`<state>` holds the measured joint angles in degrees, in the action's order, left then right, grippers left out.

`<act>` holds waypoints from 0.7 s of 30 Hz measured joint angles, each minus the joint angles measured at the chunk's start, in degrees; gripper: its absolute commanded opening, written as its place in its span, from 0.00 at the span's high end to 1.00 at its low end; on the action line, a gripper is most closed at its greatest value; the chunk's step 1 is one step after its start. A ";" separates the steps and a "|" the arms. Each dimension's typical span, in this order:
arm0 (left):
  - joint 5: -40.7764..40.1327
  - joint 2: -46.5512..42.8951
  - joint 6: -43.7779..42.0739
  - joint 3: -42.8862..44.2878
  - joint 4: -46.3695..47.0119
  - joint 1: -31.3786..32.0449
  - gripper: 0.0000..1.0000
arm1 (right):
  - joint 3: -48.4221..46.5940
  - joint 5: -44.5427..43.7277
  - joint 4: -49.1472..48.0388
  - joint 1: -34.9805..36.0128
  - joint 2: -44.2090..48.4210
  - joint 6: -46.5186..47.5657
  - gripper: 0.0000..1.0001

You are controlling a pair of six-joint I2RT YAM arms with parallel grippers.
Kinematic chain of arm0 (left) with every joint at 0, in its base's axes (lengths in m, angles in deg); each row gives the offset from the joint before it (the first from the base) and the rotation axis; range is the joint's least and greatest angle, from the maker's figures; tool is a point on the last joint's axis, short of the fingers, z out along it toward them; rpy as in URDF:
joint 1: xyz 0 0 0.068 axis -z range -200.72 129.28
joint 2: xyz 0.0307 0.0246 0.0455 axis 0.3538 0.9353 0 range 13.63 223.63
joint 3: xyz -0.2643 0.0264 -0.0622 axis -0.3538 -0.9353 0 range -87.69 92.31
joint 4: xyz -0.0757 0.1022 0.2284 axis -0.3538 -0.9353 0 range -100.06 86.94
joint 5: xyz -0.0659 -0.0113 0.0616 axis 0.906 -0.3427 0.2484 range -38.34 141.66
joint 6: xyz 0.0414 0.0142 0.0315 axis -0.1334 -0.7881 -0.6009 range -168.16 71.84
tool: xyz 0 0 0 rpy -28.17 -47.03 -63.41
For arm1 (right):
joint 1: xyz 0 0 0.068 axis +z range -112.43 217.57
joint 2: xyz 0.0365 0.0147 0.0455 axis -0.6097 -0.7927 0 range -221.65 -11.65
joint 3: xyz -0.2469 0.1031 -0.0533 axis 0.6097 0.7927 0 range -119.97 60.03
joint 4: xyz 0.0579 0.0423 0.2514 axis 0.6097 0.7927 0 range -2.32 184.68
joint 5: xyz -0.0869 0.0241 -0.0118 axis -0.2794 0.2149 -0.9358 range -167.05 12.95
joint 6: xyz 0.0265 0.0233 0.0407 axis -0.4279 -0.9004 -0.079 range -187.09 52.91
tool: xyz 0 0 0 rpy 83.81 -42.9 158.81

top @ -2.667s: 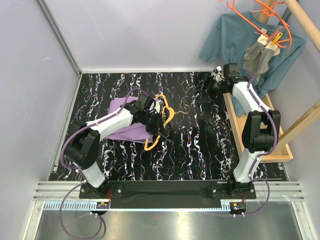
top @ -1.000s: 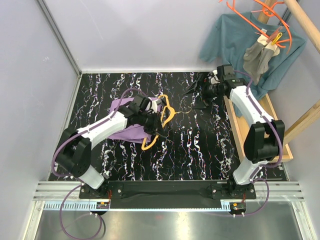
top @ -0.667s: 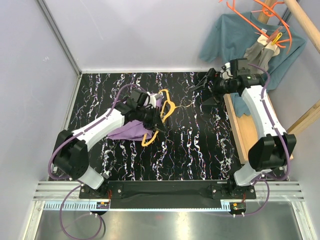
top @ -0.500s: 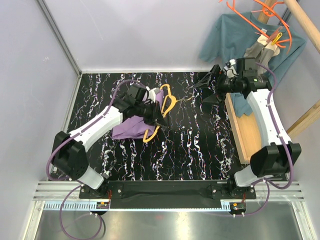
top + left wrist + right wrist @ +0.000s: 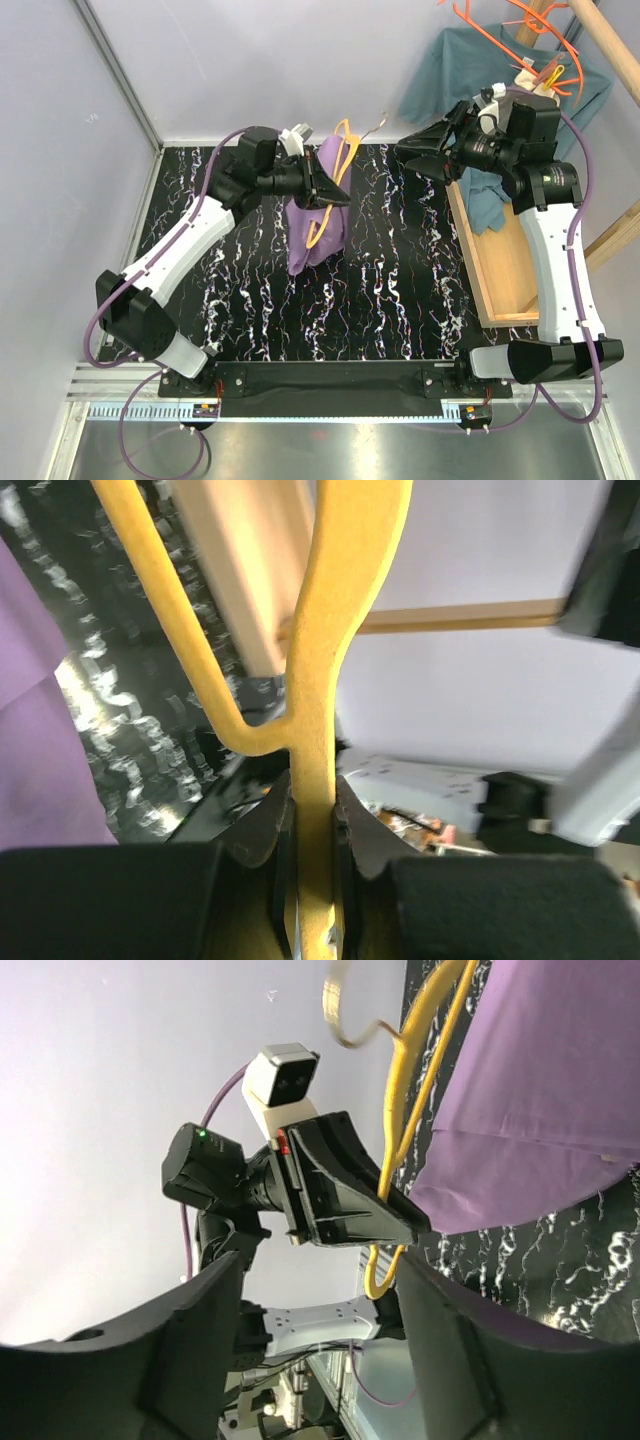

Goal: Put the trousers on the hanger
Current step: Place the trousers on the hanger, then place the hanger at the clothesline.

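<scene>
Both hanger point(image 5: 318, 730) and trousers point(image 5: 303, 245) now hoisted above table point(image 5: 400, 290) | left jaws clamped on hanger | right jaws apart, raised

Lilac trousers point(image 5: 305, 245) hang draped over the thin yellow hanger point(image 5: 313, 780), held aloft.

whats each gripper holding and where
Left gripper grips the yellow hanger on a frame bar beside a junction, trousers hanging from it. Right gripper is open, holding nothing.
</scene>
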<state>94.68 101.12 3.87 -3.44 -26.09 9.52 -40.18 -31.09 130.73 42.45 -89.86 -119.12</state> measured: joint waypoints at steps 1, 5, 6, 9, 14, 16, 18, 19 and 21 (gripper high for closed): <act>0.46 0.00 1.95 0.59 1.27 -0.09 1.00 | 0.74 0.24 -1.29 0.04 0.48 -1.18 0.34; 2.12 0.59 9.25 3.08 6.67 -0.09 1.00 | 1.44 0.09 -3.43 2.01 0.39 -3.89 0.36; 2.47 1.11 11.06 4.04 8.07 -0.09 1.00 | 1.44 -0.07 -3.80 3.17 0.15 -4.35 0.37; 3.58 3.10 15.89 7.08 12.50 -0.07 1.00 | 1.62 -1.07 -4.98 6.97 -0.59 -5.42 0.41; 4.42 5.07 23.54 8.76 21.31 -0.09 1.00 | 3.37 -3.50 -8.85 8.61 -0.63 -8.85 0.44; 4.66 5.57 26.62 8.76 25.03 -0.09 1.00 | 3.45 -4.55 -11.06 8.63 -0.66 -10.45 0.49; 4.94 6.03 29.99 8.76 28.48 -0.09 1.00 | 3.45 -4.98 -13.40 8.74 -0.79 -11.72 0.52; 5.09 6.25 31.56 8.76 30.16 -0.09 1.00 | 3.45 -5.09 -14.62 8.87 -0.96 -12.44 0.52; 5.31 6.47 34.07 8.76 32.70 -0.09 1.00 | 3.45 -6.03 -17.05 9.42 -1.60 -13.62 0.53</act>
<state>100.00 107.59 37.95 5.32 6.61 9.43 -36.72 -37.13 113.68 51.87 -91.46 -132.74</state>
